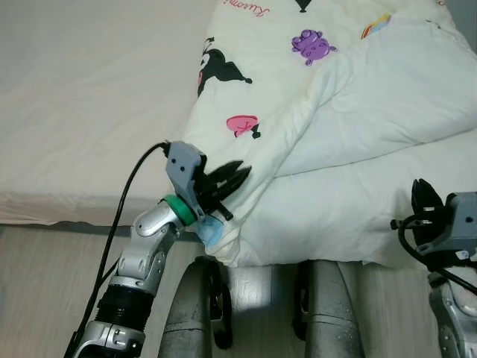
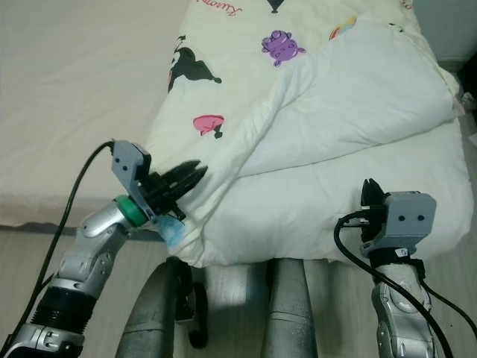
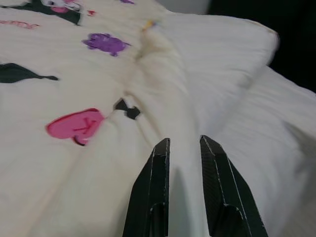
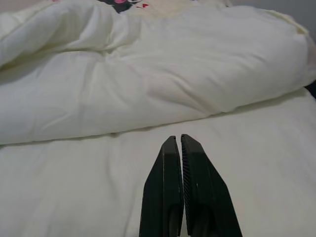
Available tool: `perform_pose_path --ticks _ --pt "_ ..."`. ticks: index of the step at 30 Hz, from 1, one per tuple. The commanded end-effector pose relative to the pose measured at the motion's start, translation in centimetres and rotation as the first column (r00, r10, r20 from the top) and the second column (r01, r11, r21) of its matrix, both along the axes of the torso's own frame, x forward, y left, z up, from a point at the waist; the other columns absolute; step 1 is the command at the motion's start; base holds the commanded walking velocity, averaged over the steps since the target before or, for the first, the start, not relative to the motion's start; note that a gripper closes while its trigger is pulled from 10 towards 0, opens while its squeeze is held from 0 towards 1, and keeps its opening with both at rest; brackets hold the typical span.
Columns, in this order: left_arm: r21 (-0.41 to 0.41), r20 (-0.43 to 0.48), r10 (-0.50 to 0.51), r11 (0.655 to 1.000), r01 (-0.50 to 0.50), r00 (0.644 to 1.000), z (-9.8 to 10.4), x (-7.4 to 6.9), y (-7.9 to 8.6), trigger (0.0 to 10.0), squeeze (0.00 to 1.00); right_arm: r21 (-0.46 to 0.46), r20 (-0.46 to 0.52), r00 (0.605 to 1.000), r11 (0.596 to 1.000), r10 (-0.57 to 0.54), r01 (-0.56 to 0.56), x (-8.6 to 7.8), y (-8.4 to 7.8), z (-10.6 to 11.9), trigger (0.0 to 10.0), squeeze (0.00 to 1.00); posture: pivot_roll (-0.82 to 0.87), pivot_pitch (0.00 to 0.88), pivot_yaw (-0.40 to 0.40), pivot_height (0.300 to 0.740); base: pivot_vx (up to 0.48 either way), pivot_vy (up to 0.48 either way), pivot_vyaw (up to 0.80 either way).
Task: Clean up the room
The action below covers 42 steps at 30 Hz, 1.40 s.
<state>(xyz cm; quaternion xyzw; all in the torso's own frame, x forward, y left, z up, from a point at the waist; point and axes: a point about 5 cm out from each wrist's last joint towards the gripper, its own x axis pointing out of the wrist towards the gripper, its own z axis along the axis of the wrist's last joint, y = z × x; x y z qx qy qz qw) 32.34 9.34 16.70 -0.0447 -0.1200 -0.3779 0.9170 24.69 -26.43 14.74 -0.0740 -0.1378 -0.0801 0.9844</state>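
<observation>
While the bed (image 1: 82,97) takes up most of the head views, its left part lies bare and smooth, and the cream duvet (image 1: 358,149) with cartoon prints is bunched over the right part, folded back on itself with 1 thick fold lying across the lower layer and its near edge hanging over the bed's front edge. Judged from that, the tidy-up is early: the duvet is not yet spread flat or neatly folded, and most of the bed work is left. Left end effector (image 1: 237,177) sits at the duvet's near left corner, its 2 black fingers (image 3: 153,187) slightly apart above the fabric, holding nothing. Right end effector (image 4: 178,148) hovers just at the duvet's near right side, fingers pressed together on nothing. A small blue print shows on the duvet's left corner; can't identify it. Wood-look floor (image 1: 45,283) shows below the bed.
</observation>
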Motion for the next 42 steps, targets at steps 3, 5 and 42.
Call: perform_pose_path --ticks 3,5,42 --pt "-0.023 0.022 0.073 0.997 -0.073 0.997 0.4 0.6 0.1 10.0 0.0 0.023 -0.011 1.0 0.999 0.024 -0.024 1.0 0.7 -0.7 10.0 0.0 -0.11 0.271 0.189 0.628 0.0 0.0 0.0" --pt "-0.004 0.031 0.071 0.997 -0.071 0.997 0.3 0.7 -0.1 10.0 0.0 0.023 -0.009 0.999 0.999 0.036 -0.036 1.3 0.8 -0.5 10.0 0.0 -0.1 0.268 0.178 0.628 0.0 0.0 0.0" --pt "0.059 -0.181 0.469 0.883 -0.466 0.865 -4.6 0.4 3.8 10.0 0.0 0.128 -0.072 0.985 0.981 0.158 -0.148 4.5 7.8 -3.1 10.0 0.0 -0.02 0.078 0.106 0.672 0.0 0.0 0.0"
